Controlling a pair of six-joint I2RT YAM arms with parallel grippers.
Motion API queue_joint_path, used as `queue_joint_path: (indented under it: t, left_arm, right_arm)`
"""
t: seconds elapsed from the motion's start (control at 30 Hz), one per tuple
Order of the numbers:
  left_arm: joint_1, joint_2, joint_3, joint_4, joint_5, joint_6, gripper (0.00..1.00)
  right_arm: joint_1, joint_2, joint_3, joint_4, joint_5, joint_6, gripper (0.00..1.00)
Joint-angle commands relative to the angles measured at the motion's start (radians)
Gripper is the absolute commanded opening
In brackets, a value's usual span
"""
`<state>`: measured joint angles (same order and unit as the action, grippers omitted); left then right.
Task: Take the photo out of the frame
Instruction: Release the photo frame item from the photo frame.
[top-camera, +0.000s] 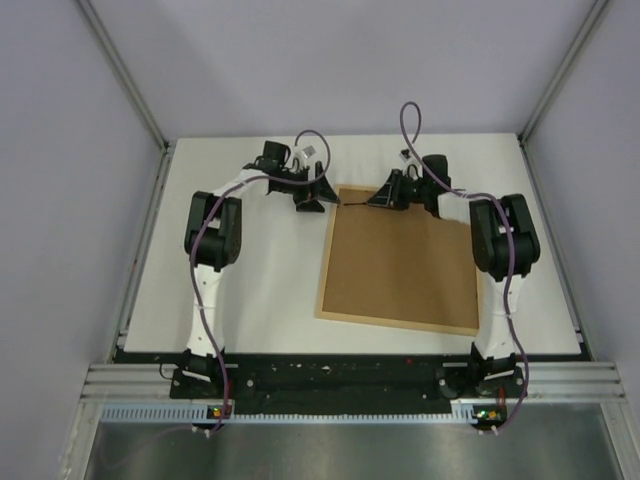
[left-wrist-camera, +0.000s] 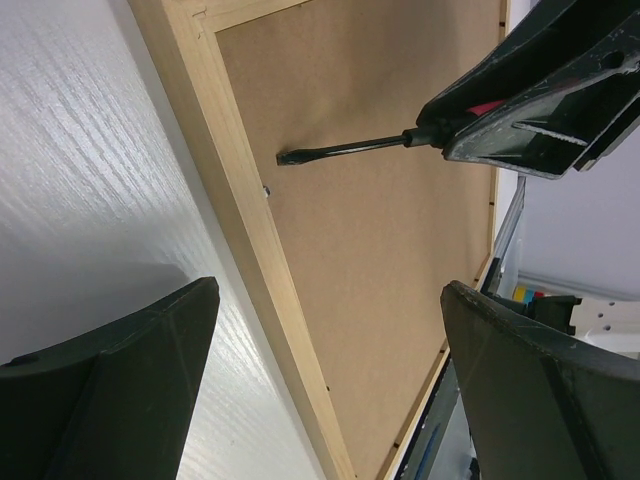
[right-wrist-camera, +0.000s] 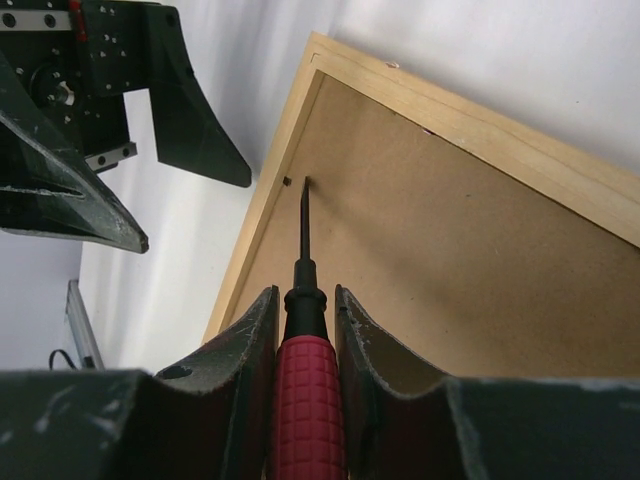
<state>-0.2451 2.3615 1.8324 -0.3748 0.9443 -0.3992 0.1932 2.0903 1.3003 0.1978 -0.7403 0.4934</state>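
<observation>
The frame (top-camera: 326, 262) lies face down on the white table, its pale wood rim (left-wrist-camera: 245, 220) around a plain brown backing board (top-camera: 400, 265). The photo is hidden. My right gripper (right-wrist-camera: 305, 295) is shut on a red-handled screwdriver (right-wrist-camera: 307, 400). The screwdriver's dark shaft (left-wrist-camera: 340, 150) points at the board close to the frame's far left corner, beside a small dark tab (right-wrist-camera: 287, 182). My left gripper (left-wrist-camera: 325, 370) hangs open just above that same corner, with nothing between its fingers (left-wrist-camera: 120, 390). In the top view the two grippers face each other, left gripper (top-camera: 310, 198) and right gripper (top-camera: 385, 197).
The white table (top-camera: 260, 290) ends in metal rails on the left (top-camera: 140, 270) and right, with grey walls behind. Both arm bases sit on the black bar (top-camera: 340, 380) at the near edge. The frame's near edge lies close to that bar.
</observation>
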Motion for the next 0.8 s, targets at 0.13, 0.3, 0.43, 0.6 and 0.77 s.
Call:
queue_joint_path:
  t: [0.13, 0.3, 0.43, 0.6, 0.77]
  left_arm:
    - [-0.025, 0.019, 0.001, 0.069, 0.037, -0.046, 0.99]
    - [-0.025, 0.025, -0.002, 0.082, 0.04, -0.062, 0.98]
    - [-0.025, 0.025, -0.007, 0.091, 0.045, -0.072, 0.98]
    - [-0.028, 0.022, -0.013, 0.099, 0.048, -0.078, 0.98]
    - [-0.034, 0.018, -0.018, 0.103, 0.05, -0.081, 0.98]
  right_arm:
    - [-0.003, 0.056, 0.004, 0.091, -0.083, 0.04, 0.0]
    - [0.0, 0.053, -0.006, 0.107, -0.106, 0.043, 0.0]
    - [0.002, 0.039, -0.028, 0.149, -0.128, 0.059, 0.0]
    - [0.003, 0.04, -0.024, 0.146, -0.111, 0.053, 0.0]
    - [0.005, 0.051, -0.024, 0.169, -0.111, 0.068, 0.0]
